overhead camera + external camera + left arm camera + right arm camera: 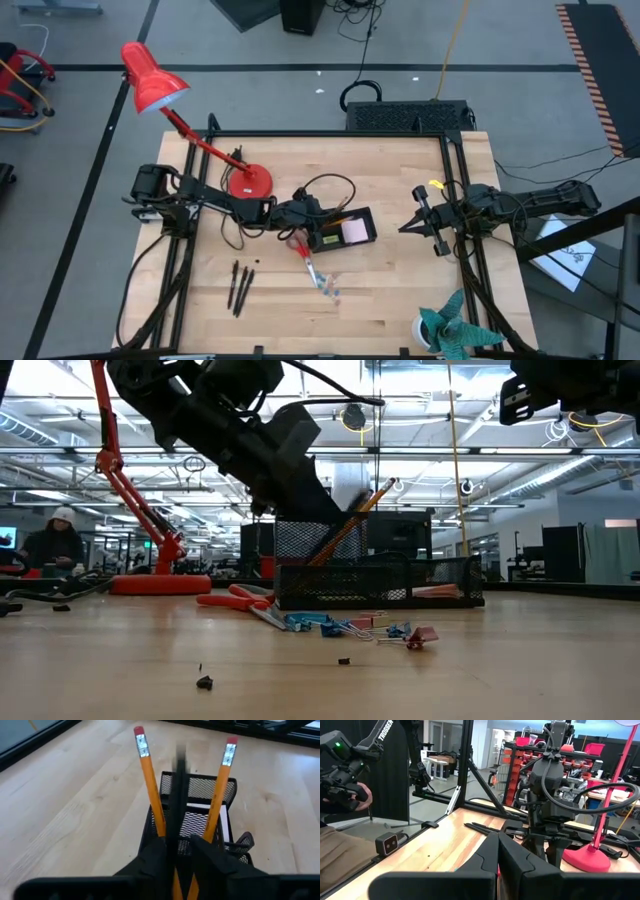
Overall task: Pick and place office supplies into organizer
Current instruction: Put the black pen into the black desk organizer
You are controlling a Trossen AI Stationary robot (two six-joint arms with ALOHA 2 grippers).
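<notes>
The black mesh organizer (368,214) sits mid-table with a pale pink note pad (355,232) in it. Two orange pencils (150,795) stand tilted in its mesh cup (200,787), tips down. A dark pen (177,805) rises out of the cup between the fingers of my left gripper (179,857), which is at the organizer's left end, slightly open. The pen's top is blurred. Red-handled scissors (304,252), bluish clips (330,290) and three dark pens (240,285) lie on the table nearer the front. My right gripper (498,855) waits shut at the right. My left gripper has the dark pen's shaft (176,840) between its two fingers, which reach slanting downward from the table's left over the cup. A thin gap shows beside the pen, so I cannot tell whether the fingers touch it. The pen leans to the right, lower end in the cup.
A red desk lamp (160,85) has its base (248,182) just behind my left arm. A teal leafy object (450,330) stands at the front right corner. A person (55,545) sits beyond the table. Bare wood lies between organizer and right gripper.
</notes>
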